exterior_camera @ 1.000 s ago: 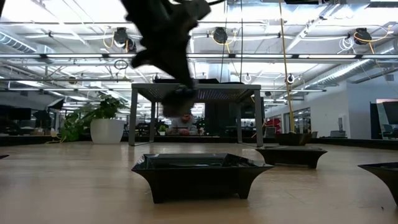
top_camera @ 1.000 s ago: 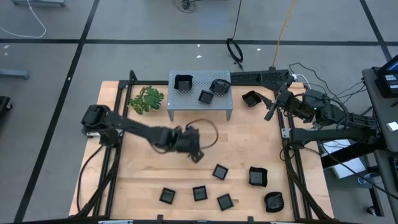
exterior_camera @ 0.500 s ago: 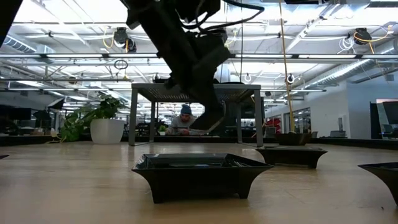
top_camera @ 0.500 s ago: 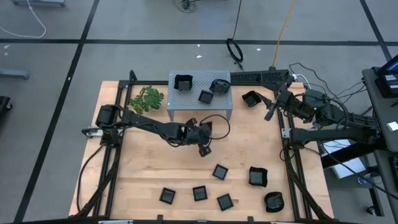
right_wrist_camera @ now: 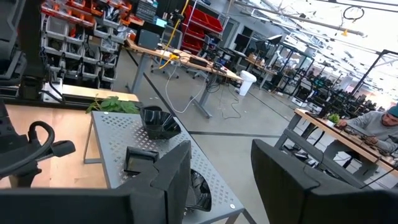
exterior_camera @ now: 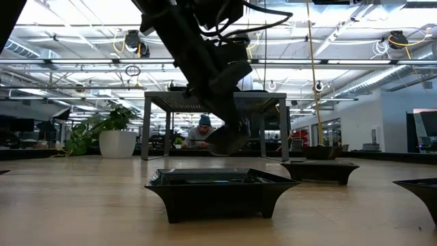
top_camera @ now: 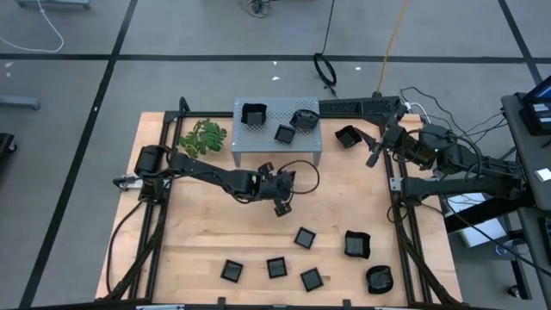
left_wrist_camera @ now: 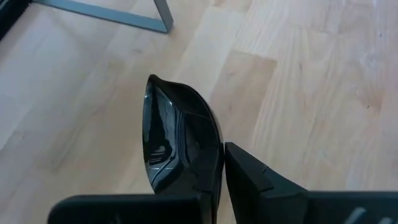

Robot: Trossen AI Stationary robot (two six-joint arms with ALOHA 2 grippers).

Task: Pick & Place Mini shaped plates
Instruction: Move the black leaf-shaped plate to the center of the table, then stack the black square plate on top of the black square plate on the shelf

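Note:
My left gripper [top_camera: 282, 205] reaches out over the middle of the table in front of the grey perforated stand [top_camera: 275, 148] and is shut on one black mini plate [left_wrist_camera: 177, 137], held low over the wood [exterior_camera: 229, 140]. Three plates rest on the stand top [top_camera: 285, 133]. One [top_camera: 348, 136] lies right of the stand. Several more lie flat along the near part of the table [top_camera: 305, 238]. My right gripper [top_camera: 376, 153] waits raised at the far right, open, with nothing between its fingers [right_wrist_camera: 221, 180]. My left gripper pinches the plate by its near rim [left_wrist_camera: 208, 177] between its two fingers [left_wrist_camera: 252, 174]. The fingers slant down toward the table's right. The plate stands on edge, sticking out past the fingertips, tilted and just above the wood.
A green leafy potted plant stands at the far left beside the stand. In the low view one plate [exterior_camera: 220, 193] sits close to the camera, with others [exterior_camera: 319, 169] to its right. Bare wood lies left of the held plate.
My left gripper has gone toward the table's right edge and down, rolling its wrist, with the plate between its fingers. Over the last half second it has barely moved, and the plate hangs a little lower.

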